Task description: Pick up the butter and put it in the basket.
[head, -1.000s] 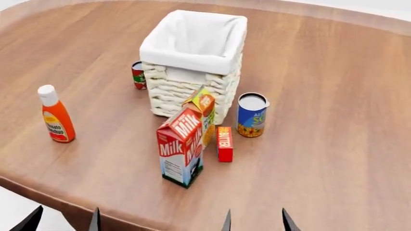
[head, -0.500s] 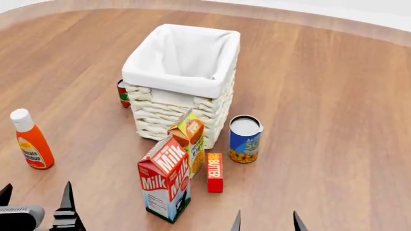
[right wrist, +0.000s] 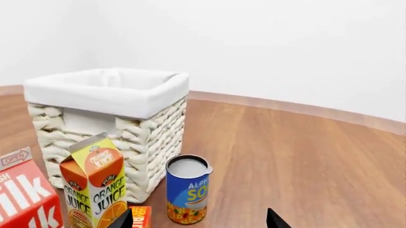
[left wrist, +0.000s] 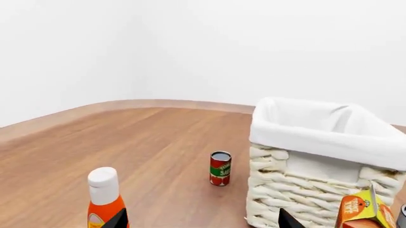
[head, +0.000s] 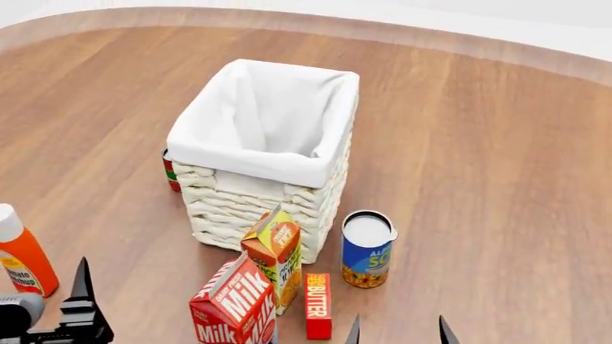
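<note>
The butter [head: 317, 305], a slim red box with white lettering, lies flat on the table in front of the basket [head: 251, 197], beside the orange juice carton [head: 275, 253]. Its end shows in the right wrist view [right wrist: 140, 216]. The white wicker basket with its cloth liner stands behind it and shows in both wrist views [left wrist: 304, 185] [right wrist: 101, 121]. My right gripper [head: 397, 331] is open and empty, just right of the butter at the near edge. My left gripper [head: 48, 304] is open and empty at the lower left, near the ketchup bottle [head: 23, 259].
A red-and-white milk carton [head: 233, 309] stands left of the butter. A blue soup can [head: 368, 248] stands right of it. A small red-green can [head: 171, 172] sits at the basket's left side. All rest on a round wooden table [head: 497, 165].
The head view has shifted: the basket and all items have slid down and nearer. The butter and milk carton now sit at the lower edge, close to my right fingertips.
</note>
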